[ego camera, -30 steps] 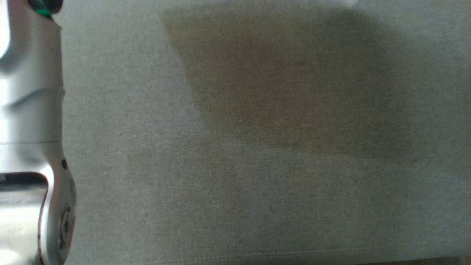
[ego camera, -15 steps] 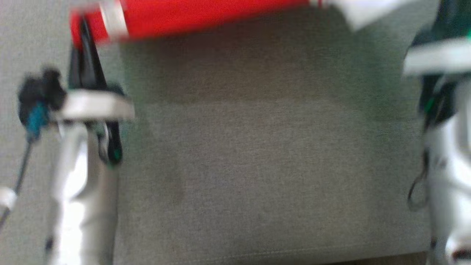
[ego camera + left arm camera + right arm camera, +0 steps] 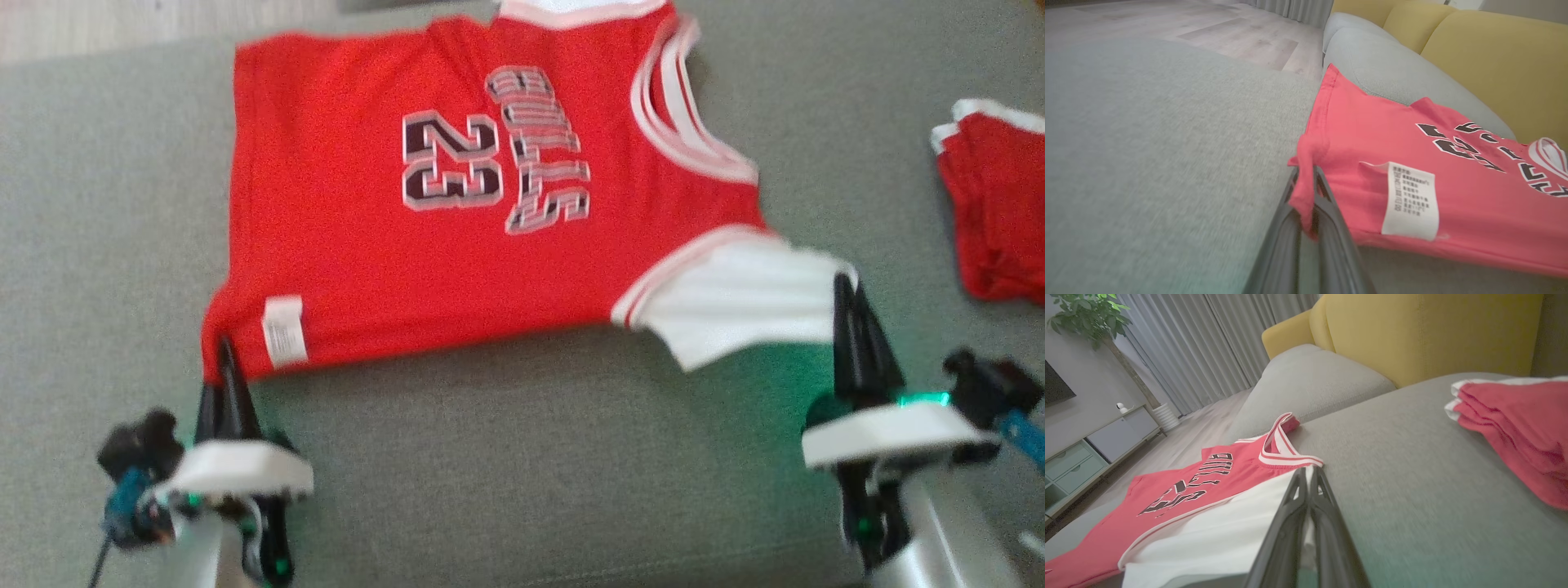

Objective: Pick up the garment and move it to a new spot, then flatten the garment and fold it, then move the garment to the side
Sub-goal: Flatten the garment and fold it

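Now the head view has swung onto the jersey [image 3: 367, 245], left hand [image 3: 224, 359] and right hand [image 3: 845, 290] each pinched shut on a near corner, so flattening looks underway.

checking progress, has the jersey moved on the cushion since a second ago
Cannot tell. The jersey has come into view, but the head camera shifted too: floor now shows beyond the cushion, so no fixed mark carries over.
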### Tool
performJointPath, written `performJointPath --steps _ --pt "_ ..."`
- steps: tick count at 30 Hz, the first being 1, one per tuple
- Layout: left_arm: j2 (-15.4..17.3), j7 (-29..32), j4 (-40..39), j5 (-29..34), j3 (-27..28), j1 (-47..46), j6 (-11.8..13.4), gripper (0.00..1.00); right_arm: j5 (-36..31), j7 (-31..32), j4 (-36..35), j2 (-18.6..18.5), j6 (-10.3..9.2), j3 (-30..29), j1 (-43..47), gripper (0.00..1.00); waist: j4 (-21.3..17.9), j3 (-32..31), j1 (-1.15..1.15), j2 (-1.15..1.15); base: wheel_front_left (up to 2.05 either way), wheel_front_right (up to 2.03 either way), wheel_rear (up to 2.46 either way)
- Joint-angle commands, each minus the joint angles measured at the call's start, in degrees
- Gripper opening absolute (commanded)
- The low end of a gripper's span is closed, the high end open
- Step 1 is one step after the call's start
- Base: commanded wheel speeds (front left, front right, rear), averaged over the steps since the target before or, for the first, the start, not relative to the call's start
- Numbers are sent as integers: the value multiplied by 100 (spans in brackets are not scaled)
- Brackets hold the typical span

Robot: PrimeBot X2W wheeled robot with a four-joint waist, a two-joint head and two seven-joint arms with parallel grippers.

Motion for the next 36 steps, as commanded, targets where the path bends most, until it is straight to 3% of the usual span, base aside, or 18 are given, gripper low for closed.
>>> performJointPath --steps 1,11,17,25,36 --pt "159 -29 -191 -59 126 202 76 0 59 -36 -215 -16 19 89 131 0 -38 -287 2 0 0 0 0" --pt "158 -29 -462 -335 -301 1362 196 0 333 -36 -302 -53 19 147 1312 0 40 -845 2 0 0 0 0" --pt "158 -29 -676 -483 -606 1631 207 0 461 -36 -612 -30 19 82 1431 0 119 -843 2 0 0 0 0" --pt "158 -29 -974 -744 -928 910 227 0 533 -34 -617 11 19 59 518 0 313 -471 2 0 0 0 0" --pt "158 -29 -312 -835 -1228 -491 401 0 501 -27 797 -4 19 92 -1239 0 428 213 2 0 0 0 0"
